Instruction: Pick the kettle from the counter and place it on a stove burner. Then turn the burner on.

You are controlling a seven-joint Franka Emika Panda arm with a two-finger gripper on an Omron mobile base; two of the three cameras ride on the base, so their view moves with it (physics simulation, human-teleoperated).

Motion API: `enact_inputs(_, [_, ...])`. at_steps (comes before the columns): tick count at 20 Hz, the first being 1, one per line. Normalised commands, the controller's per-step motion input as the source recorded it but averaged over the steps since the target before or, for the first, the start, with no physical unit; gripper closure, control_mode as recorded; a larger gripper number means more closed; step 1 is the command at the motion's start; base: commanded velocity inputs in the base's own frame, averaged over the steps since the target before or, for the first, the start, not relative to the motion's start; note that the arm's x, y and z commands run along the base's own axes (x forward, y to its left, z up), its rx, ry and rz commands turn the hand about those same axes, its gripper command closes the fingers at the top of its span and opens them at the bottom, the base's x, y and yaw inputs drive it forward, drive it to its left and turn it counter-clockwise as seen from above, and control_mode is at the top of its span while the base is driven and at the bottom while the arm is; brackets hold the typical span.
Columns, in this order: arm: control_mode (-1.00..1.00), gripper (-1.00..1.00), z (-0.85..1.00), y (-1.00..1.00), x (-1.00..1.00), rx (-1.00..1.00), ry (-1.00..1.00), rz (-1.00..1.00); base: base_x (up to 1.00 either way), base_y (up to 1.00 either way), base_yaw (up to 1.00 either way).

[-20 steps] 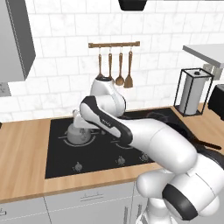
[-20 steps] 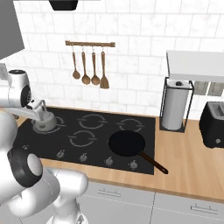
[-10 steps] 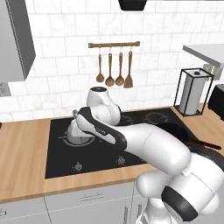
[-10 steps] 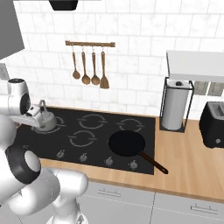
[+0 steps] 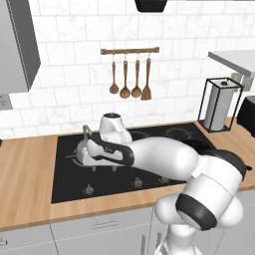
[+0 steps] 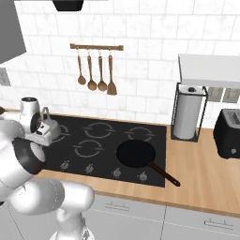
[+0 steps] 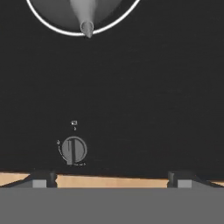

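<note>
The grey kettle sits on the left rear of the black cooktop, also seen as the kettle beside my hand. From above, the kettle rests inside the white ring of the stove burner, spout pointing toward me. My gripper hangs open in front of the kettle, over the cooktop's front strip, its fingertips wide apart with nothing between them. A round burner knob lies just ahead of the left fingertip. The wooden counter flanks the cooktop.
A black frying pan occupies the right front burner, handle toward the counter. More knobs line the cooktop's front. Wooden utensils hang on the wall; a paper towel stand and a toaster stand at right.
My arm has folded lower over the cooktop and the hand has dropped toward the front knobs. The kettle has stayed on the left rear burner.
</note>
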Motion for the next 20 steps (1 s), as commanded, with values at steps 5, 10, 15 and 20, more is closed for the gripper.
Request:
enact_inputs(5, [-1.0, -1.0, -0.39, 0.23, 0.23, -0.01, 0.25, 0.0, 0.0, 0.0, 0.0])
enact_inputs(10, [-1.0, -1.0, 0.05, 0.31, 0.0, -0.09, 0.25, 0.03, 0.0, 0.0, 0.0])
enact_inputs(15, [-1.0, -1.0, 0.03, 0.26, 0.0, -0.16, 0.13, 0.04, 0.0, 0.0, 0.0])
enact_inputs(20, [-1.0, -1.0, -0.2, 0.21, 0.0, -0.12, 0.0, 0.02, 0.0, 0.0, 0.0])
